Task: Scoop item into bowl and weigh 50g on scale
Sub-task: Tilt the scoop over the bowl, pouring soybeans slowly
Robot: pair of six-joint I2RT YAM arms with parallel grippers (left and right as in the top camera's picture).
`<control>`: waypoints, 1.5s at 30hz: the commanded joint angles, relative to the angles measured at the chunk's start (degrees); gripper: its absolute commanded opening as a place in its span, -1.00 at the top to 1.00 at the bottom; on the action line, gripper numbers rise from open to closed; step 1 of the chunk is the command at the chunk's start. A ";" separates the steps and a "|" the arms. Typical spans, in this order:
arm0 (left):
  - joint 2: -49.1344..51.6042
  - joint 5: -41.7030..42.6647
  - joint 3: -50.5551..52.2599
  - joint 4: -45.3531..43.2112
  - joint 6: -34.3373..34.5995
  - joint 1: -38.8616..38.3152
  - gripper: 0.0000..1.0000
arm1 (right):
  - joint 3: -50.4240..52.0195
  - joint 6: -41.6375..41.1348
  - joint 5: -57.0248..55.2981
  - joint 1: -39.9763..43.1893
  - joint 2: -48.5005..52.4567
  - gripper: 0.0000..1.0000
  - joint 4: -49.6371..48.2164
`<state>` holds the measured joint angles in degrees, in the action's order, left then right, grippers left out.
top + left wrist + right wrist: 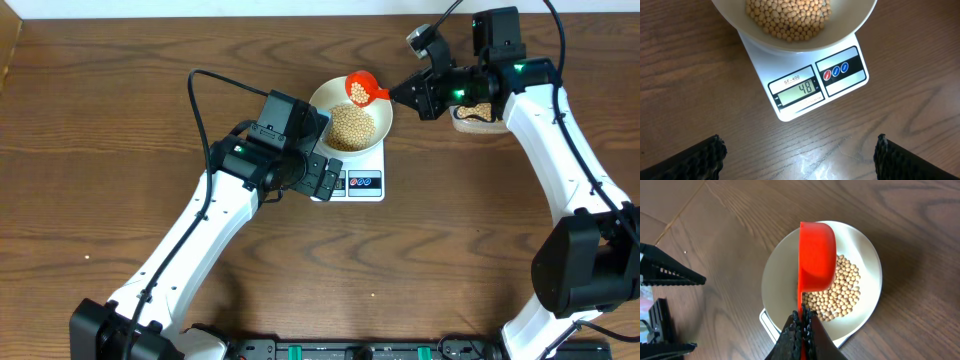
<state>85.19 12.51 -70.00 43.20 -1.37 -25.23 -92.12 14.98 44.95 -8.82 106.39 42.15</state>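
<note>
The white bowl [377, 125] sits on the white scale [363, 184] and holds a heap of tan beans [349, 127]. The scale's display [799, 90] reads 48. My right gripper [402, 93] is shut on the handle of a red scoop [361, 88], held over the bowl's far rim with several beans in it. In the right wrist view the scoop [816, 255] is turned on its side above the beans [837, 292], with my right gripper [802, 325] below it. My left gripper [799, 155] is open and empty, hovering over the table just in front of the scale.
A clear tub with more beans [476, 114] stands right of the bowl, mostly hidden behind my right arm. The left arm's body [285, 140] lies close against the scale's left side. Bare wooden table [120, 150] lies to the left.
</note>
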 commanded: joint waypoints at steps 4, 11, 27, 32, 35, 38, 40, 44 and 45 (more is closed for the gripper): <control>0.55 -0.57 0.57 0.04 -0.09 0.09 -0.93 | 0.20 4.42 -1.05 -1.05 -1.18 0.97 0.31; 0.55 -0.57 0.57 0.04 -0.09 0.09 -0.93 | 0.20 6.21 -6.56 -2.45 -1.18 0.97 0.87; 0.55 -0.57 0.57 0.04 -0.09 0.09 -0.93 | 0.20 7.41 -7.52 -2.62 -1.18 0.98 0.90; 0.55 -0.57 0.57 0.04 -0.09 0.09 -0.93 | 0.20 7.41 -7.52 -2.64 -1.18 0.98 0.92; 0.55 -0.57 0.57 0.04 -0.09 0.09 -0.93 | 0.20 7.91 -7.52 -2.71 -1.18 0.98 0.94; 0.55 -0.57 0.57 0.04 -0.09 0.09 -0.93 | 0.20 8.74 -7.54 -3.17 -1.18 0.98 0.96; 0.55 -0.57 0.57 0.04 -0.09 0.09 -0.93 | 0.20 9.53 -7.72 -3.65 -1.18 0.98 0.98; 0.55 -0.57 0.57 0.02 -0.09 0.09 -0.93 | 0.20 10.58 -10.78 -5.18 -1.18 0.98 1.16; 0.55 -0.57 0.57 0.04 -0.09 0.09 -0.93 | 0.20 11.02 -11.65 -5.57 -1.18 0.98 1.31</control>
<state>85.19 12.51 -70.00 43.22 -1.37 -25.23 -92.12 23.62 35.46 -12.75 106.39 43.09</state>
